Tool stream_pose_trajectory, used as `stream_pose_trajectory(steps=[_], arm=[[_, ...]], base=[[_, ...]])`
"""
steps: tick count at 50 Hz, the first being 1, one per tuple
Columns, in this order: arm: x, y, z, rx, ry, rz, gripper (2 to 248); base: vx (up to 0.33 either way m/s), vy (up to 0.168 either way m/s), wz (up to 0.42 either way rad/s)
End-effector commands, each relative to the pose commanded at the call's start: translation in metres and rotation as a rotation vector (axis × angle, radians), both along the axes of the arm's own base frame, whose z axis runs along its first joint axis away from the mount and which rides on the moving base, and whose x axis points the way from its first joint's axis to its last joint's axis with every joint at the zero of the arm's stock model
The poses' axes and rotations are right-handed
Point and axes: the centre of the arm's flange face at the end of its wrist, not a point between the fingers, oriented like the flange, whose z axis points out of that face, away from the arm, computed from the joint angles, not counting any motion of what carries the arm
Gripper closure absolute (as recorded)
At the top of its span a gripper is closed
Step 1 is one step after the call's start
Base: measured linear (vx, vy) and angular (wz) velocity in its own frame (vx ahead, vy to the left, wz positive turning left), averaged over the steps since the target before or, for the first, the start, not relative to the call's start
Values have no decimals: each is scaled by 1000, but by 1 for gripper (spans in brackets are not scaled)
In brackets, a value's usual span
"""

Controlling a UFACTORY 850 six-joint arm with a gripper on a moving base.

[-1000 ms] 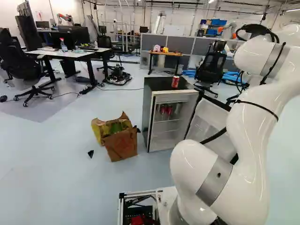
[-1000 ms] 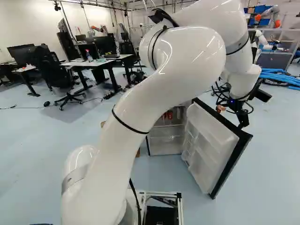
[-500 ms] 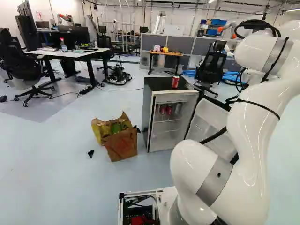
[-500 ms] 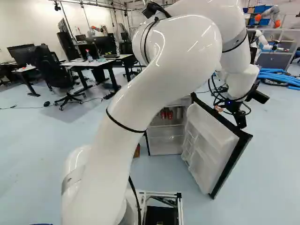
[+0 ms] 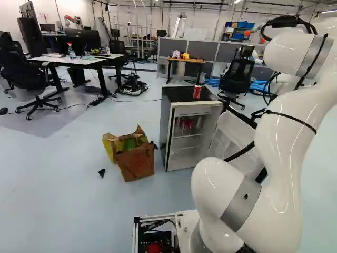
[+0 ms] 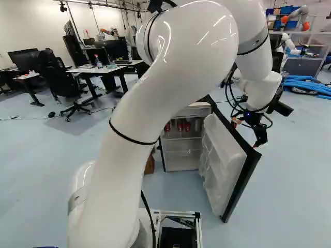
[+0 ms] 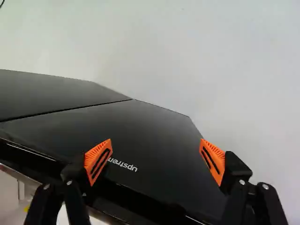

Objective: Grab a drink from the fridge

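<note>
With the tool (image 7: 155, 151) open by the outer face of the door (image 6: 222, 155), push smoothly — likely to shut it (without jolting the red can (image 5: 197, 91), near right atop the fridge (image 5: 185, 112)).

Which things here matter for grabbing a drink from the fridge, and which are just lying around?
For the job:
small grey-sided fridge
open door
red metal cans inside
black end effector

Lying about:
red metal can on top, probably
brown paper bag
black wheeled chair
blue tubes
</note>
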Motion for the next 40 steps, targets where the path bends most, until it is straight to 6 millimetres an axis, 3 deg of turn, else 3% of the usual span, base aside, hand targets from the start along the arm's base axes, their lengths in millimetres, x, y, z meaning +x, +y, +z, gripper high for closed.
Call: stream_pose_trajectory(steps=[40], arm=[[-18, 60, 0, 48, 37, 36, 3]], base=[[0, 0, 0]])
